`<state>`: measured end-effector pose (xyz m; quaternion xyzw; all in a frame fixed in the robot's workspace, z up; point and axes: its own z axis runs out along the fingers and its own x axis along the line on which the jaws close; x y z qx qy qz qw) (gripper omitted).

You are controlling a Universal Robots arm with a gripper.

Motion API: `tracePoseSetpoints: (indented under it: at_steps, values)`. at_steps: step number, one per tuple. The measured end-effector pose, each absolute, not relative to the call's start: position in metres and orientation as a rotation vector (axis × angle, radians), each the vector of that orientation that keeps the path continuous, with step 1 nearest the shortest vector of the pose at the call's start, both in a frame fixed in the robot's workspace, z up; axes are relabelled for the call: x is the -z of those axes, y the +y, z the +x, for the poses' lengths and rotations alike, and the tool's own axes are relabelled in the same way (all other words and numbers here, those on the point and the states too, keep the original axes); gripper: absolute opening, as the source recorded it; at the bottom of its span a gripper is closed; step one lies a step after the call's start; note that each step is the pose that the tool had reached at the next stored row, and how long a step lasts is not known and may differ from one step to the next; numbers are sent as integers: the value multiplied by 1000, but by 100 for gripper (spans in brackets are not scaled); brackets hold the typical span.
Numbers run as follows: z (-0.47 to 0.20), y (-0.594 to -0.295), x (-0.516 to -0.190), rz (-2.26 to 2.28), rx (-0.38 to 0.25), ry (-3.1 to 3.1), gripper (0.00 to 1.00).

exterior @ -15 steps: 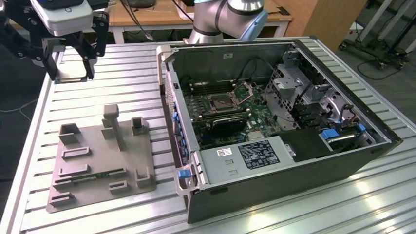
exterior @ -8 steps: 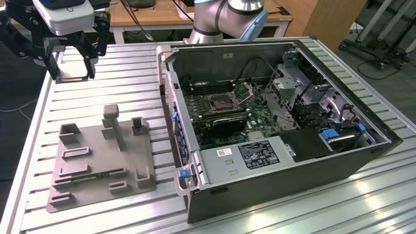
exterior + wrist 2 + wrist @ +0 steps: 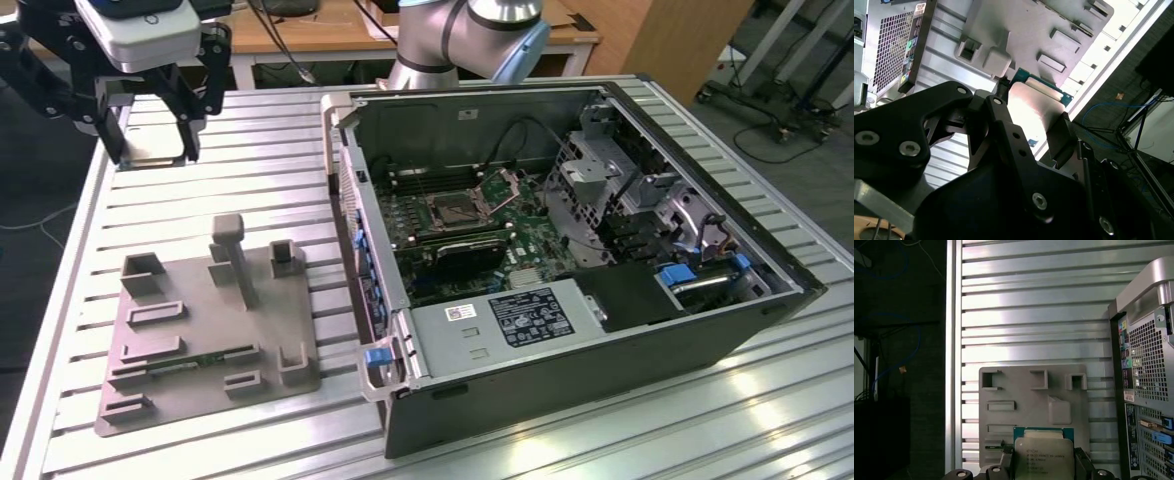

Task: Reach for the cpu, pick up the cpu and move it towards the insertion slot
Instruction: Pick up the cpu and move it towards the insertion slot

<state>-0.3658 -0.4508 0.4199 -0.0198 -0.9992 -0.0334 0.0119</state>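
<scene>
Gripper (image 3: 150,138): closed on the CPU (image 3: 1044,455). Both wrist views show the chip clamped at opposite edges between the two black fingers (image 3: 1063,142). Silver top plate and thin green rim are visible.

Position: in the exterior view the gripper hangs raised over the far corner of the slatted aluminium table (image 3: 200,200), at that view's left. It sits above and beyond the grey fixture tray (image 3: 200,320) and does not touch it. The first wrist view shows the tray's pockets past the held chip.

Insertion slot (image 3: 461,210): silver-framed square socket w/ dark centre on the green motherboard (image 3: 534,240), inside the open PC case (image 3: 574,330). Hinged retention plate (image 3: 507,185) is tilted up beside the socket, towards the exterior view's right. The slot lies well apart from the gripper, towards the exterior view's right.

Tray contents: one long green memory stick (image 3: 200,358) lies flat in a groove near the tray's near edge.

PC case: lies on its side on the table, just beside the tray.
</scene>
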Motion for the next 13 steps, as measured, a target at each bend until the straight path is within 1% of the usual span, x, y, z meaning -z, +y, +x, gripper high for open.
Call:
tracePoseSetpoints:
  at_steps: [13]
  values:
    - [-363, -450, -420, -62, 104, -3115, 54]
